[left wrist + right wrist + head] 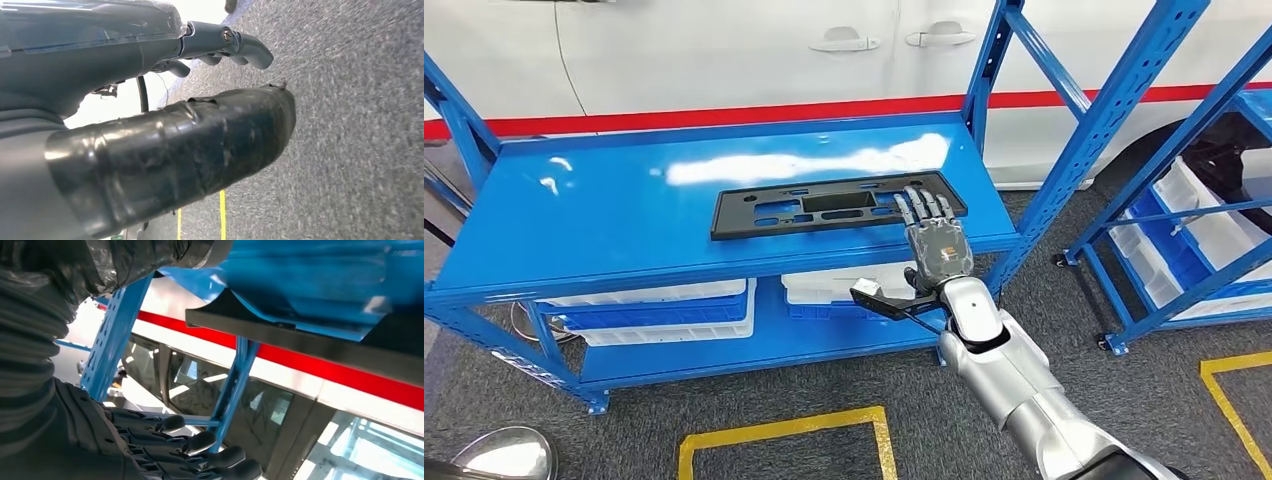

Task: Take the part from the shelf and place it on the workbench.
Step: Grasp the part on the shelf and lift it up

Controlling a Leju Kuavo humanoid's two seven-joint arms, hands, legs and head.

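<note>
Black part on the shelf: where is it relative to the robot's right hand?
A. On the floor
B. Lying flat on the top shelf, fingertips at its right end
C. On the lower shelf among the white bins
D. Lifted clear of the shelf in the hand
B: the black part lies flat on the blue shelf, and the right hand reaches its fingers over the part's right end without lifting it.

One black part (836, 206) lies on the shelf (624, 220), toward 3 o'clock of its top. Two blue racks stand in the head view: this shelf and a second rack (1184, 150) at 3 o'clock. Three white trays (664, 312) sit on the shelf's lower level, two stacked at 9 o'clock and one (834, 285) at centre. Two door handles (844, 42) show on the white car (724, 50) at 12 o'clock. Two yellow floor outlines (784, 430) lie at 6 and 4 o'clock
</note>
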